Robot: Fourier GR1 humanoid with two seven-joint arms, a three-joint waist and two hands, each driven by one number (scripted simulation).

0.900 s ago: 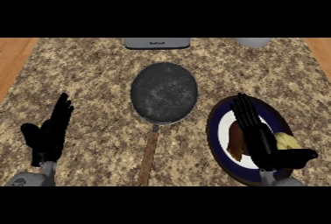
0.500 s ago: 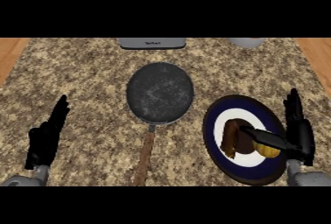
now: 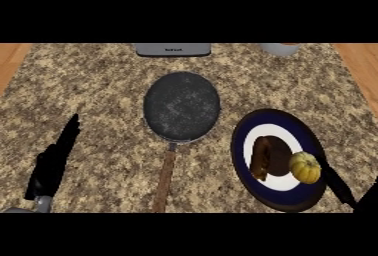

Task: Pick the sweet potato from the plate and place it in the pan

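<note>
Sweet potato (image 3: 267, 157) lies on the white centre of the plate (image 3: 255, 185), at the lower right of the frame. It is dark brown and longer than wide; its long axis runs nearly up and down the frame, with the lower end narrowing and leaning a little toward the left. Beside it on its right, with a clear gap between them, sits a small round yellow squash (image 3: 305, 167), also on the plate.

The plate has a dark blue rim and rests on the speckled granite table (image 3: 96, 95). To its left and somewhat higher in the frame lies the pan (image 3: 181, 105), a round dark pan with nothing in it, its wooden handle (image 3: 165, 180) running down toward the lower edge. Pan and plate lie close, but with a strip of table between them.

The right hand (image 3: 334, 181) shows at the lower right edge, with a straight dark finger lying over the plate's right rim just beside the squash; it holds nothing, and it does not touch the sweet potato. The left hand (image 3: 53, 162) rests at the lower left of the frame, fingers straight and pointing up the frame, released, well apart from the pan.

At the upper edge sit a grey appliance (image 3: 173, 49) at centre and a pale round vessel (image 3: 280, 49) to the right.
</note>
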